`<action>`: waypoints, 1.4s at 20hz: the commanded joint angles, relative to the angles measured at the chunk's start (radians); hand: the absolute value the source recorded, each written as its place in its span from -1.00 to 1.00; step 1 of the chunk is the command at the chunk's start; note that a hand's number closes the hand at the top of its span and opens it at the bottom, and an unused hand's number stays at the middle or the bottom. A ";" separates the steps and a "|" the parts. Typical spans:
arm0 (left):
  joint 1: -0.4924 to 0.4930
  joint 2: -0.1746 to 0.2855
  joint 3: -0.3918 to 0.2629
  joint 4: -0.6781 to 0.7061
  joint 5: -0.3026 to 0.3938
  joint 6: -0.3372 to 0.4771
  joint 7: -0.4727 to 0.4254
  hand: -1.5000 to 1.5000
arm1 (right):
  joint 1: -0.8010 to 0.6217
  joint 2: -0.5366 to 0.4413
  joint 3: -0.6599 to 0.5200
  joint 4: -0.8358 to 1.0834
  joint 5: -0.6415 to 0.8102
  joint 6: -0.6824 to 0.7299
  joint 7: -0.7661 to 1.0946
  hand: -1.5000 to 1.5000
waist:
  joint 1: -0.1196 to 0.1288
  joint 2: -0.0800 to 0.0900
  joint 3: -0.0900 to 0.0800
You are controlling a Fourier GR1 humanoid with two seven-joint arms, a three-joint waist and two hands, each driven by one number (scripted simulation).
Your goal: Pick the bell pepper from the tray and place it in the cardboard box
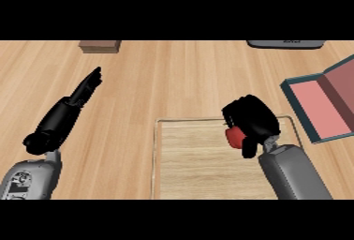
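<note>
Holds the bell pepper point(235, 136) in the curled right hand point(252, 119), tray point(194, 164) beneath — probably light, stiff, slippery-skinned; best wrapped round its middle. Rests the left hand point(66, 115) open, well leftward.

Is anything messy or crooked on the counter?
Nothing is spilled or broken. Only the open box at the right edge sits crooked, turned at an angle to the tray. The right hand curls round the red bell pepper.
</note>
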 commanded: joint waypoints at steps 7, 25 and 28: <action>-0.011 -0.027 -0.037 0.012 -0.023 0.005 -0.008 0.00 | -0.416 0.126 -0.356 0.388 -0.032 -0.169 0.373 1.00 | 0.043 0.011 0.008; -0.033 0.000 0.028 0.072 -0.002 -0.005 -0.017 0.00 | -0.743 -0.027 -0.543 0.435 0.043 -0.399 0.738 1.00 | -0.015 -0.008 0.007; 0.006 0.005 0.015 0.056 -0.020 -0.008 -0.055 0.00 | -0.735 -0.095 -0.574 0.507 0.057 -0.490 0.730 1.00 | -0.002 -0.005 0.007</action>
